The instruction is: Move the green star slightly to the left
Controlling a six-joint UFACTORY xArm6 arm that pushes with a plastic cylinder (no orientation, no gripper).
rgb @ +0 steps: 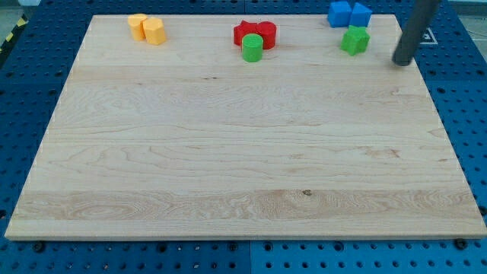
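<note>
Two yellow blocks (147, 29) sit touching at the board's eleven o'clock, then red blocks (255, 33) with a green cylinder (252, 49) touching them at twelve. At one o'clock the green star (354, 40) sits just below two blue blocks (349, 14). My tip (401, 62), a bare rod with nothing clamped, stands apart at the star's three o'clock.

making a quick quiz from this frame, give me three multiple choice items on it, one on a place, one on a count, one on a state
1. Where is my tip relative to the green star?
A. to its right in the view
B. to its left in the view
C. on top of it

2. How many green blocks are on the board?
A. one
B. two
C. four

3. Is my tip touching the green star?
A. yes, pressed against it
B. no, there is a gap
C. it is lifting it

Answers: 1 A, the rod ends right of the star. 2 B, the star and the green cylinder. 3 B, bare wood shows between them.
</note>
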